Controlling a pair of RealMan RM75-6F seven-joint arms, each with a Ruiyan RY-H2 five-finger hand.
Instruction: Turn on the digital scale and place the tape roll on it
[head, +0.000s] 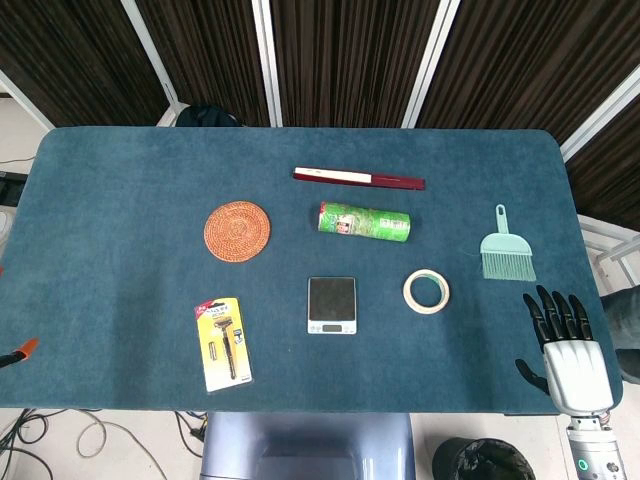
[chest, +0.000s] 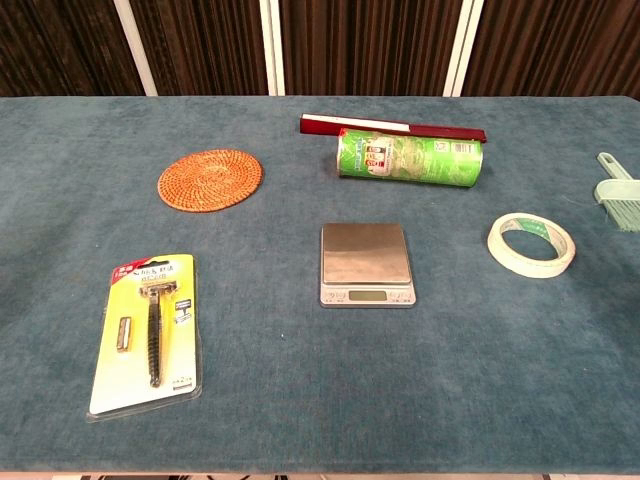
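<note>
A small silver digital scale (head: 331, 304) (chest: 366, 263) lies near the table's front middle, its pan bare and its display dark. To its right, flat on the cloth, lies a pale tape roll (head: 426, 291) (chest: 531, 244). My right hand (head: 566, 343) hovers at the table's front right corner in the head view, fingers spread and pointing away, holding nothing, well to the right of the tape roll. The chest view shows no hand. My left hand just shows at the head view's left edge.
A woven round coaster (head: 237, 231) (chest: 210, 180) sits left of centre. A green cylindrical pack (head: 364, 221) (chest: 409, 158) and a dark red flat case (head: 358, 179) (chest: 393, 126) lie behind the scale. A packaged razor (head: 223, 343) (chest: 147, 332) is front left, a mint brush (head: 504, 249) (chest: 621, 191) far right.
</note>
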